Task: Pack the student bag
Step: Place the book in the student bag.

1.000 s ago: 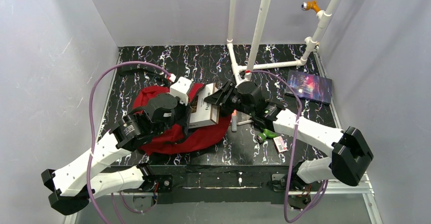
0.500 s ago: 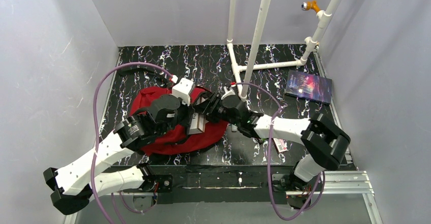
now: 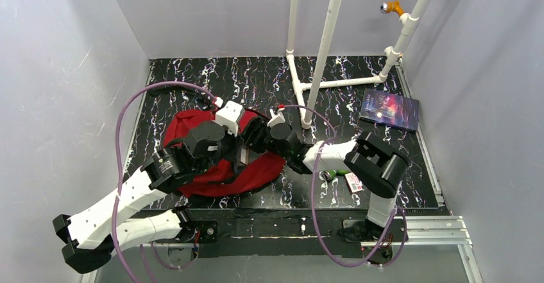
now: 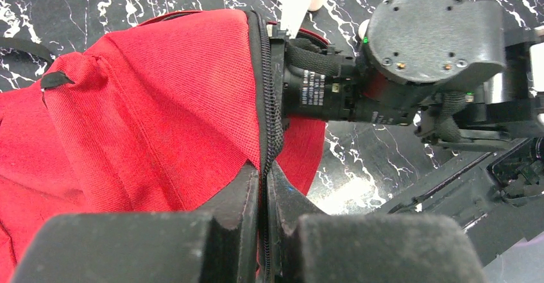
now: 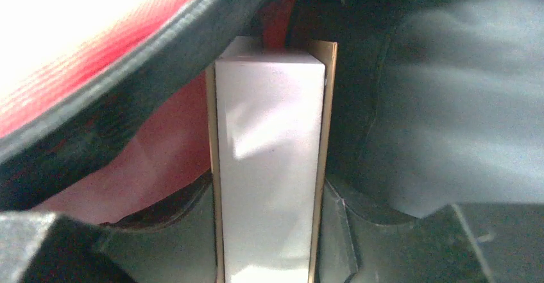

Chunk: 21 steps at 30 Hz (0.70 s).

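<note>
Soft, rumpled red student bag (image 4: 147, 103) with black zipper trim (image 4: 264, 103)

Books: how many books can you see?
2. One dark book lies flat on the table, far right. The other book is held by the right claw, inside the open red bag. More could be hidden in the bag.

Top external: bright, even overhead light, soft shadows, sharp throughout. Left wrist: clear, near foreground soft. Right wrist: dim, blurred; student bag (image 5: 77, 20) fabric glares white upper left.
</note>
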Motion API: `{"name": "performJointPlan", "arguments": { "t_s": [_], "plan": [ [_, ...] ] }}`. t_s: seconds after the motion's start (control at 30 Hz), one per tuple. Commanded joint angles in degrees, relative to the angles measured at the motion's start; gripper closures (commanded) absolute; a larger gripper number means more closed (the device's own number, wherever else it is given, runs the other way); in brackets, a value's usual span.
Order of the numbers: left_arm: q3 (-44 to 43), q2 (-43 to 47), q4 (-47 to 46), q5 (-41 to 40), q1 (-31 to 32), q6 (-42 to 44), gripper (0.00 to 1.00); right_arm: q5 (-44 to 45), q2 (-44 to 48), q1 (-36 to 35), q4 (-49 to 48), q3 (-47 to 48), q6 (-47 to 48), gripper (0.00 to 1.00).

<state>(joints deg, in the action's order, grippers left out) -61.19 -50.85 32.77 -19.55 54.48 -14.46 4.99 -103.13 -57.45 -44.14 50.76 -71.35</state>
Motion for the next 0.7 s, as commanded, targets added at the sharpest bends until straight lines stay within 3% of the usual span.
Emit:
{"name": "performJointPlan", "arguments": {
  "t_s": [0.0,0.27,0.57,0.67],
  "plan": [
    [1.11,2.4,0.68,-0.95,-0.16,0.45,1.0,2.51,-4.49,-0.12,-11.64,4.44,2.33,0.68],
    [1.93,3.23,2.13,-4.56,-0.15,2.15,1.0,1.25,-12.79,-1.18,-10.37,11.27,5.83,0.58],
    [6.74,5.61,1.1,-8.4,-0.16,-0.95,1.0,3.43,-7.52,-1.92,2.69,7.95,13.13,0.12],
    [6.98,5.88,0.8,-10.72,-0.16,-1.27,1.0,4.94,-4.38,-1.62,8.15,6.8,15.31,0.02]
  ]
}}
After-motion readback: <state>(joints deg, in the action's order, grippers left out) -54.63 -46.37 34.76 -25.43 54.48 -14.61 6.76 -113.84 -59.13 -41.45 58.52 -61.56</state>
